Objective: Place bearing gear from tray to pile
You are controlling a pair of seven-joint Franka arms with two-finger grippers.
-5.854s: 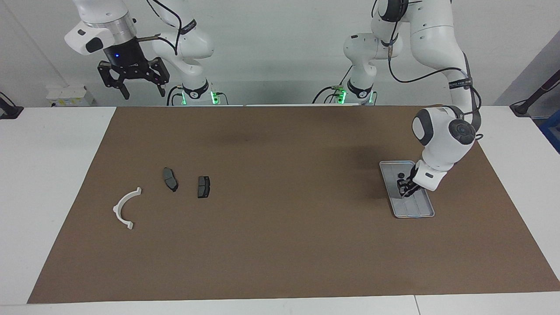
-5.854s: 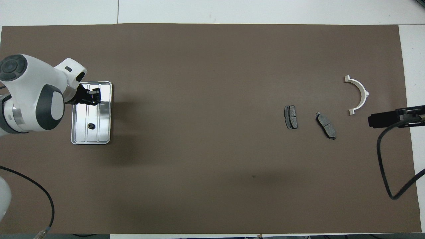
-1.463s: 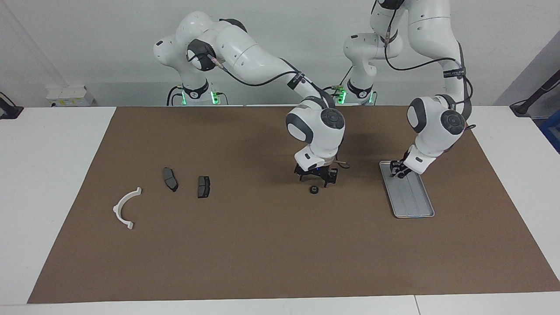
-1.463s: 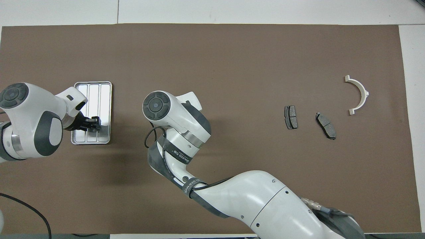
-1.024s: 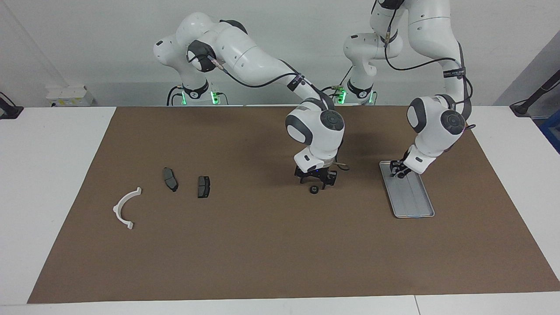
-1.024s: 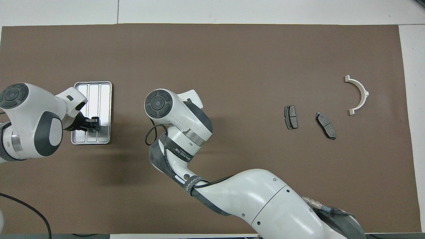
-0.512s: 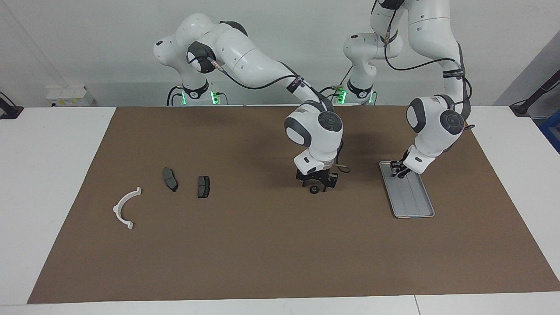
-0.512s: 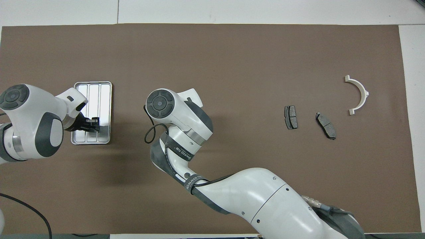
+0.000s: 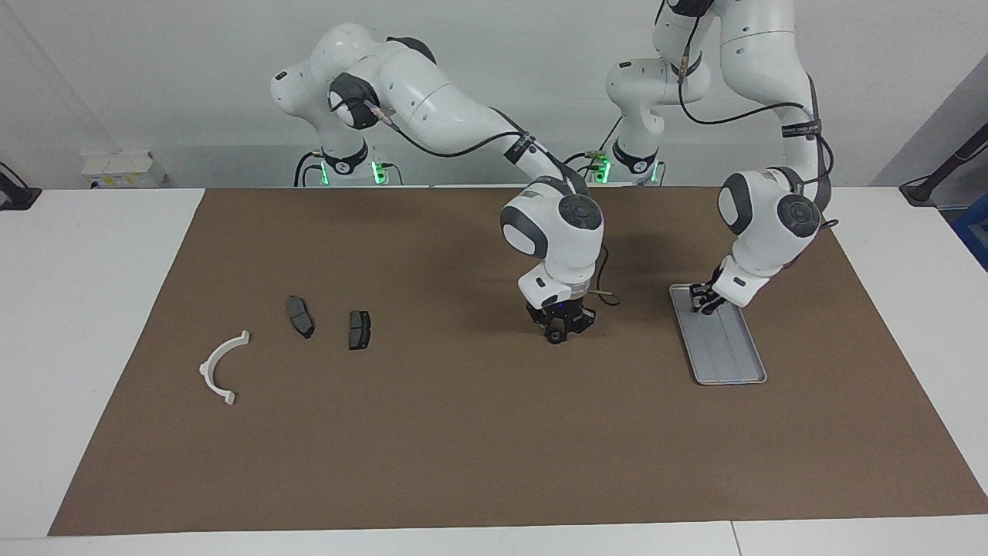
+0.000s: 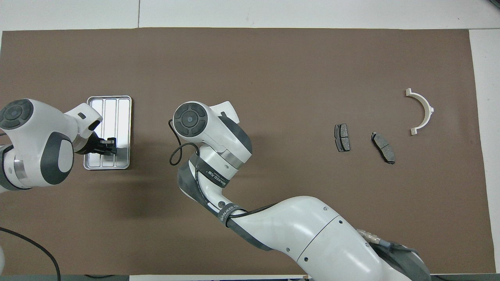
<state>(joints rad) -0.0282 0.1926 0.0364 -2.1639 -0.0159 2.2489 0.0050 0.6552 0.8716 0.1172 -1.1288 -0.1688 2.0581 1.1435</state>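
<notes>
Brown-matted worktop: right end effector [image 9: 555, 332] pinched on small black bearing gear [image 9: 554, 339] mid-mat, loose pile of dark grey brake pads and white half-ring [image 9: 299, 316] lying toward right arm's end; left end effector [image 9: 702, 303] waiting over ridged silver metal tray [image 9: 733, 364]

1. The tray [image 9: 729, 359] lies on the mat [image 9: 463, 448] toward the left arm's end of the table.
2. The bracket [image 9: 220, 367] and two brake pads [image 9: 300, 316] lie well apart from it, toward the right arm's end.
3. The gear [image 9: 554, 337] sits between tray and pads.
</notes>
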